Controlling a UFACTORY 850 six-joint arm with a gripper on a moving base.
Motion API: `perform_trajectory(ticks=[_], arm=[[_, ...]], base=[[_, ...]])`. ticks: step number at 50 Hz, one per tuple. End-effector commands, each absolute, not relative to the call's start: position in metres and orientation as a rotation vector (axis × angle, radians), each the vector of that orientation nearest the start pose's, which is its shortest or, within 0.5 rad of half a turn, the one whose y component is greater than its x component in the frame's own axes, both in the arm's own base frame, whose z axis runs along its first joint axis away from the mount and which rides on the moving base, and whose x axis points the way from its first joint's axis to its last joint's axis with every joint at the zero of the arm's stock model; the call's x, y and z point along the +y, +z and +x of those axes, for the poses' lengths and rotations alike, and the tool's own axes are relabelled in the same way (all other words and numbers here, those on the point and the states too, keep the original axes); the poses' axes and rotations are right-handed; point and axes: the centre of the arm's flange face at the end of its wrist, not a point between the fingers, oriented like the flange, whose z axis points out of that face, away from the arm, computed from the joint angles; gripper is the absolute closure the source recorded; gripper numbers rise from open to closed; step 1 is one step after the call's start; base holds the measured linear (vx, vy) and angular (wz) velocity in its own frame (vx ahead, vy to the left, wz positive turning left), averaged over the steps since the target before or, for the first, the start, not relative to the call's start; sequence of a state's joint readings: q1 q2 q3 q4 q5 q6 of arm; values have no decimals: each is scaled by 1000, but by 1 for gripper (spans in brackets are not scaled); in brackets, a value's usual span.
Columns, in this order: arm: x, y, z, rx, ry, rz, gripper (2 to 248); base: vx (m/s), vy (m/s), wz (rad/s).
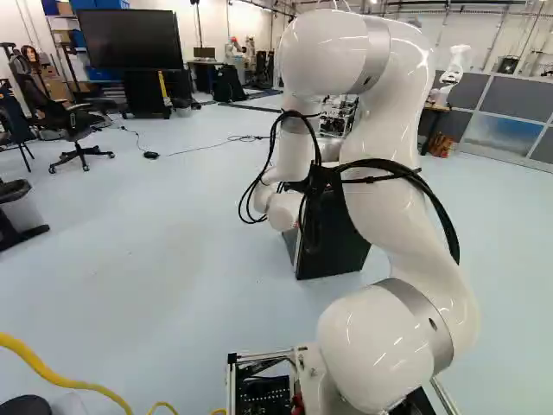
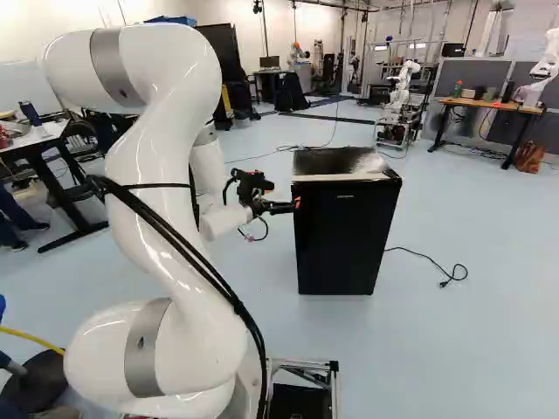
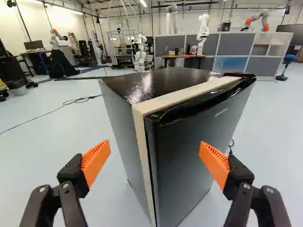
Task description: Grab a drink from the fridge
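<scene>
Right base view, left to right: dark table [image 2: 42,138], well to the left of the claw [image 2: 290,206]; white arm [image 2: 170,201], nearer the base than the claw and bearing it. Left base view adds an office chair [image 1: 76,138] and a large dark screen [image 1: 134,39], both far off to the claw's left. Claw: spread, its two orange pads [image 3: 96,162] standing well apart and facing each other. Fridge [image 2: 342,236]: upright on the floor, ahead of the claw; in the wrist view its near upright edge shows between the two fingers, side panel toward one finger, door [image 3: 199,142] toward the other. Door looks closed, pale strip running between it and the cabinet. Contact between claw and fridge: cannot tell from the right base view, where the tips appear just beside the cabinet. Beyond claw and fridge, another robot [image 2: 402,83]. Farther right of the claw, past the fridge: black cord [image 2: 424,256] on the floor, wooden-topped table [image 2: 489,105], brown bag [image 2: 527,157] by its leg.
</scene>
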State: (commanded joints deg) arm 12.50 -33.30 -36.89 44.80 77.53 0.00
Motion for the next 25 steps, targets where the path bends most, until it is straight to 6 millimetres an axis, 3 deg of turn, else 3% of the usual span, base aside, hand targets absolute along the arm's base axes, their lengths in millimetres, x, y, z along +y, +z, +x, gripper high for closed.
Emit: perform_trajectory(ticks=[25], arm=[[32,257,470,828,-2203,-2557,3]], base=[[0,0,0]])
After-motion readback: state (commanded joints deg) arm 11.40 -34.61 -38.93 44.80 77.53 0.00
